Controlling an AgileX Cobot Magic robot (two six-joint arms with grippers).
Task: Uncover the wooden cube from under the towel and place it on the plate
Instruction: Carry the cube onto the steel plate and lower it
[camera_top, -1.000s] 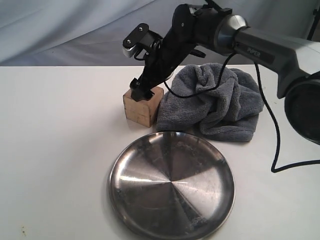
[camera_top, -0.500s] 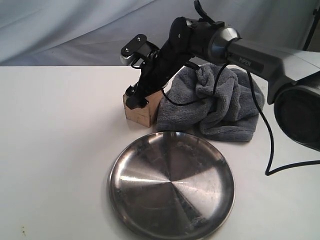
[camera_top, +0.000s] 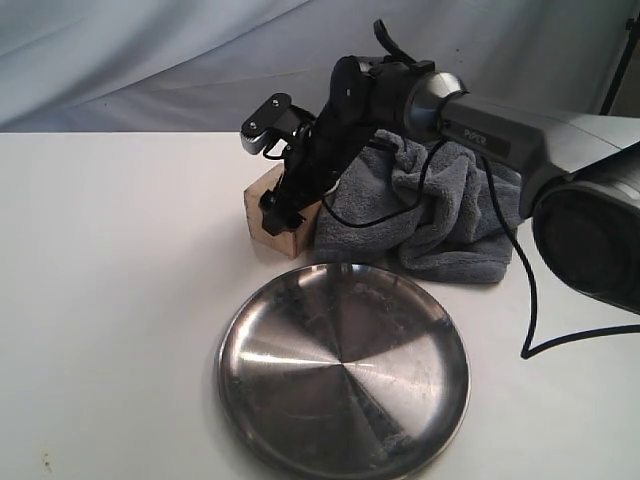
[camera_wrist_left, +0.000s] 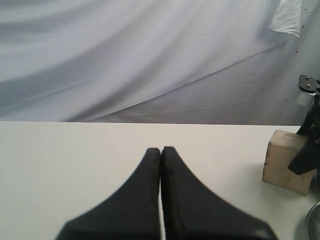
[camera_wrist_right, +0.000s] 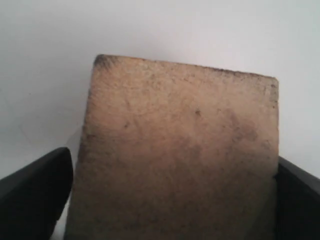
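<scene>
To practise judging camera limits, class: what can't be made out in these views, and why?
Exterior view: the right gripper partly hides the light-brown wooden cube.
Right wrist view: frame edges cut off the fingers; contact unclear.
Left wrist view: the round steel plate is mostly cropped.

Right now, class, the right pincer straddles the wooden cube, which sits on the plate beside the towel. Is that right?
No: the exterior view shows the wooden cube on the table, behind the plate, not on it. The right pincer straddles it, beside the towel.
</scene>
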